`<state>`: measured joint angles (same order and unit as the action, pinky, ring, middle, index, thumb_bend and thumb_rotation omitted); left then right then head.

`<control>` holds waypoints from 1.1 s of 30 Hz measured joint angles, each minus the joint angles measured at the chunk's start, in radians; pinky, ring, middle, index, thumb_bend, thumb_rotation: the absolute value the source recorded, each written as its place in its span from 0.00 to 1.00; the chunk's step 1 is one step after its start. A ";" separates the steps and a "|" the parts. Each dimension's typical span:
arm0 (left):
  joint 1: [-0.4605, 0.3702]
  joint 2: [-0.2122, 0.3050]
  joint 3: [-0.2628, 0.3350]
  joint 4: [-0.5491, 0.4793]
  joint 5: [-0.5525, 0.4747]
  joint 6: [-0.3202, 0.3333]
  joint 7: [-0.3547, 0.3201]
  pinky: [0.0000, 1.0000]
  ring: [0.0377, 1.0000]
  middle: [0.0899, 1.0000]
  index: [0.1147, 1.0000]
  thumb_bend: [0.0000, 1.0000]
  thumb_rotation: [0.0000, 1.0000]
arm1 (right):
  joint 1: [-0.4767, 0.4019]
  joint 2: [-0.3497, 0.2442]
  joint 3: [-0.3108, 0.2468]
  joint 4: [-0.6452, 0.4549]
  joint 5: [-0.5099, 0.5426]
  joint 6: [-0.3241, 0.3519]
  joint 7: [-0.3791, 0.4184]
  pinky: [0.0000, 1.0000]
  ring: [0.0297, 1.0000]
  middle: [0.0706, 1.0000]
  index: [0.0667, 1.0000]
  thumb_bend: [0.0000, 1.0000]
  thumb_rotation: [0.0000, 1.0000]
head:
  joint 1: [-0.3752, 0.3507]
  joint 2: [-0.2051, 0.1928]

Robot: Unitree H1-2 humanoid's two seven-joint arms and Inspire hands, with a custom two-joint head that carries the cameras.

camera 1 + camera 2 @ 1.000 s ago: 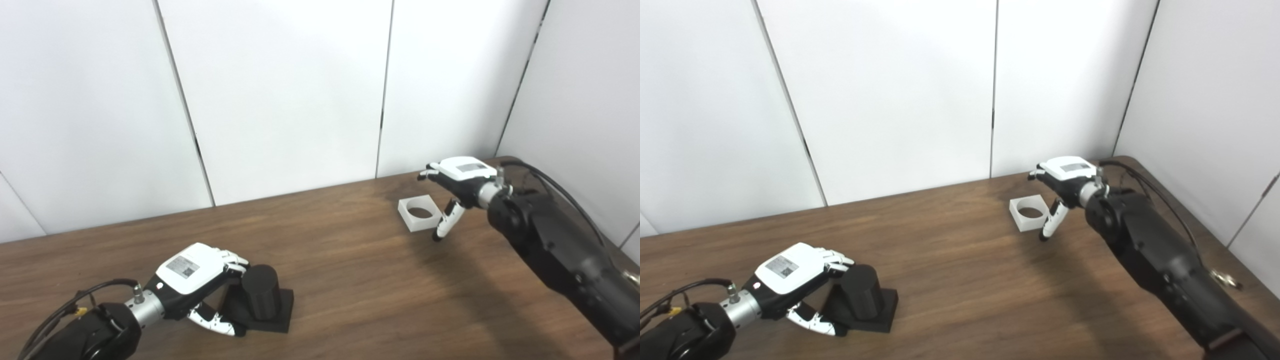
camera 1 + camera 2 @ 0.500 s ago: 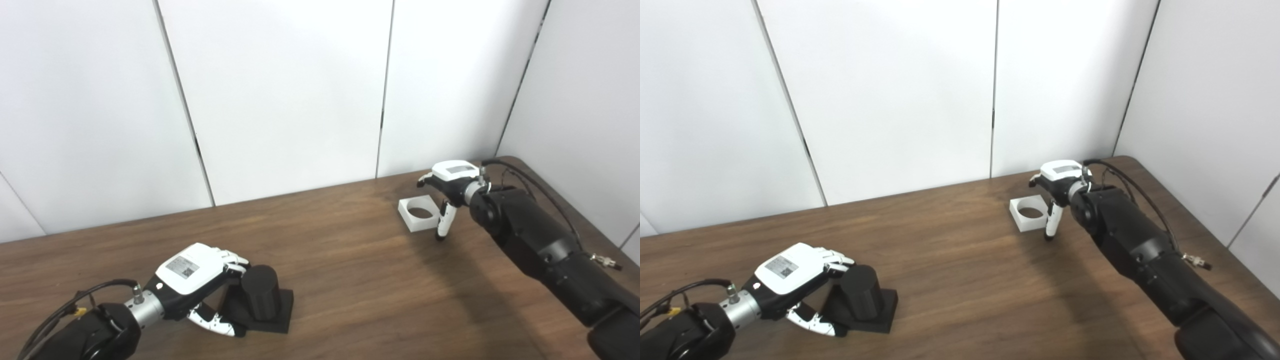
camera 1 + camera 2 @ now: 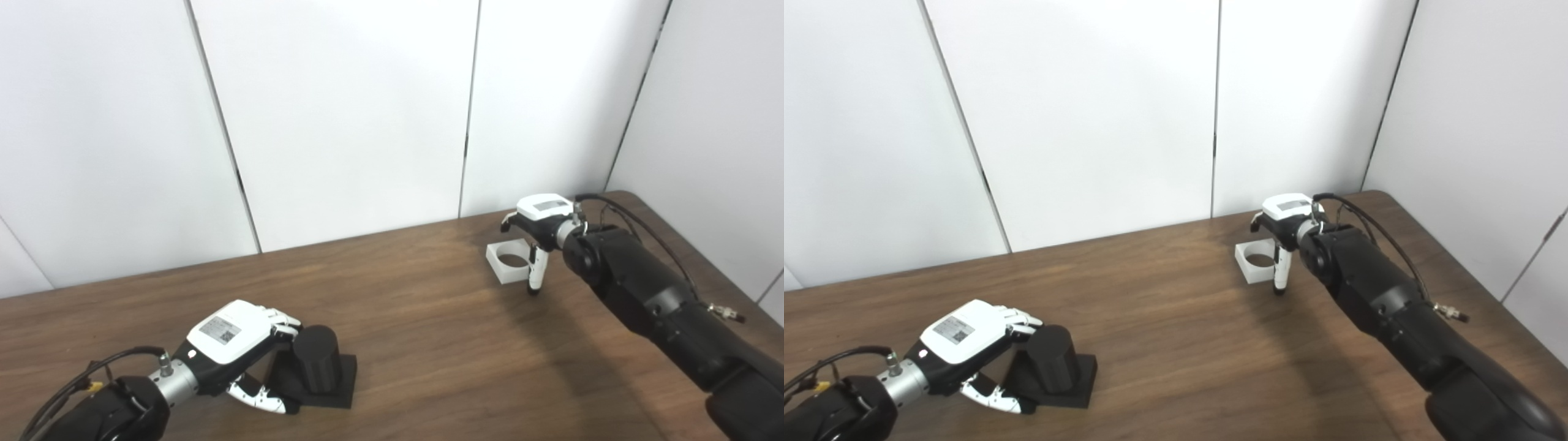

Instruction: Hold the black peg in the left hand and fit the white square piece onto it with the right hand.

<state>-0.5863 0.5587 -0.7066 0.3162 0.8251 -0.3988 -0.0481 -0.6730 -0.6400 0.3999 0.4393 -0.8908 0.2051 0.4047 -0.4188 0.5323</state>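
The black peg (image 3: 315, 361), a short cylinder on a square black base (image 3: 344, 392), stands on the table near the front left. My left hand (image 3: 229, 331) wraps it from the left, fingers curled on its top edge and thumb along the base's front. At the back right the white square piece (image 3: 507, 277), with a round hole, lies flat on the table. My right hand (image 3: 539, 211) hovers over its right side, open. Its thumb (image 3: 535, 272) points down at the near right corner and its fingers arch above the far edge.
The brown wooden table (image 3: 429, 343) runs to white wall panels at the back and on the right. Its right edge (image 3: 704, 257) lies close behind my right arm. A black cable loops off the right wrist (image 3: 618, 211).
My right hand has slid left and lower over the white piece, the thumb coming in against its near right corner. The left hand and peg have kept their place.
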 measured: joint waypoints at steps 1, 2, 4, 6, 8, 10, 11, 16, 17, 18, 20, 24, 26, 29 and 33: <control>0.003 0.002 0.001 -0.007 0.000 0.003 -0.005 0.74 0.79 0.78 0.43 0.52 0.07 | -0.008 0.001 0.010 0.009 -0.003 -0.012 0.000 0.85 0.88 0.86 0.65 0.79 0.17 | 0.000 0.003; 0.006 0.004 0.003 -0.012 0.000 0.006 -0.007 0.74 0.79 0.78 0.43 0.52 0.07 | -0.022 0.003 0.025 0.023 -0.005 -0.021 0.001 0.85 0.88 0.85 0.63 0.79 0.17 | 0.000 0.003; 0.008 0.006 0.004 -0.018 -0.001 0.009 -0.009 0.73 0.78 0.78 0.43 0.52 0.07 | -0.042 0.005 0.043 0.050 -0.009 -0.033 0.006 0.82 0.86 0.83 0.60 0.78 0.18 | 0.002 0.006; 0.009 0.007 0.004 -0.023 -0.001 0.013 -0.015 0.73 0.79 0.78 0.43 0.52 0.07 | -0.051 0.007 0.047 0.066 -0.010 -0.044 0.006 0.81 0.85 0.81 0.58 0.77 0.17 | 0.002 0.009; 0.010 0.008 0.005 -0.027 -0.002 0.015 -0.022 0.73 0.79 0.78 0.43 0.52 0.07 | -0.061 0.012 0.046 0.089 -0.004 -0.053 0.005 0.81 0.84 0.80 0.48 0.57 0.15 | 0.003 0.012; 0.010 0.009 0.005 -0.030 -0.002 0.017 -0.029 0.72 0.79 0.78 0.43 0.52 0.07 | -0.071 0.016 0.047 0.109 0.002 -0.054 0.007 0.80 0.83 0.79 0.46 0.53 0.15 | 0.003 0.012; 0.011 0.009 0.005 -0.030 -0.002 0.017 -0.029 0.72 0.79 0.78 0.43 0.52 0.07 | -0.077 0.019 0.048 0.117 0.002 -0.054 0.006 0.80 0.82 0.78 0.46 0.52 0.15 | 0.006 0.020; 0.014 0.010 0.007 -0.037 -0.002 0.019 -0.032 0.72 0.79 0.78 0.43 0.52 0.07 | -0.094 0.038 0.060 0.127 -0.009 -0.014 0.025 0.75 0.77 0.69 0.45 0.52 0.14 | 0.012 0.026; 0.014 0.010 0.007 -0.037 -0.003 0.019 -0.032 0.72 0.79 0.78 0.43 0.52 0.07 | -0.098 0.038 0.067 0.127 -0.013 -0.013 0.028 0.74 0.77 0.69 0.45 0.52 0.14 | 0.012 0.026; 0.014 0.010 0.007 -0.038 -0.003 0.019 -0.032 0.72 0.79 0.78 0.43 0.52 0.07 | -0.100 0.039 0.071 0.127 -0.014 -0.014 0.029 0.75 0.77 0.69 0.45 0.52 0.14 | 0.014 0.026; 0.014 0.010 0.007 -0.038 -0.003 0.019 -0.032 0.72 0.79 0.78 0.43 0.52 0.07 | -0.101 0.039 0.072 0.127 -0.008 -0.017 0.028 0.75 0.77 0.69 0.45 0.52 0.14 | 0.014 0.026; 0.014 0.010 0.007 -0.038 -0.003 0.019 -0.032 0.72 0.79 0.78 0.43 0.52 0.07 | -0.096 0.034 0.069 0.126 0.006 -0.032 0.007 0.78 0.79 0.72 0.44 0.52 0.13 | 0.021 0.032; 0.014 0.010 0.007 -0.038 -0.003 0.019 -0.032 0.72 0.79 0.78 0.43 0.52 0.07 | -0.087 0.029 0.065 0.120 0.010 -0.058 -0.014 0.80 0.81 0.73 0.44 0.52 0.14 | 0.025 0.034; 0.015 0.010 0.007 -0.038 -0.003 0.019 -0.032 0.71 0.79 0.78 0.42 0.52 0.07 | -0.056 0.022 0.045 0.087 0.016 -0.078 -0.060 0.87 0.84 0.75 0.44 0.52 0.14 | 0.032 0.037; 0.015 0.010 0.007 -0.037 -0.003 0.019 -0.032 0.71 0.79 0.78 0.42 0.52 0.07 | -0.019 0.018 0.014 0.054 0.024 -0.095 -0.115 0.89 0.85 0.75 0.44 0.52 0.13 | 0.049 0.044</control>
<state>-0.5715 0.5689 -0.6992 0.2788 0.8221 -0.3799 -0.0804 -0.6924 -0.6222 0.4137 0.4930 -0.8664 0.1098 0.2894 -0.3698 0.5767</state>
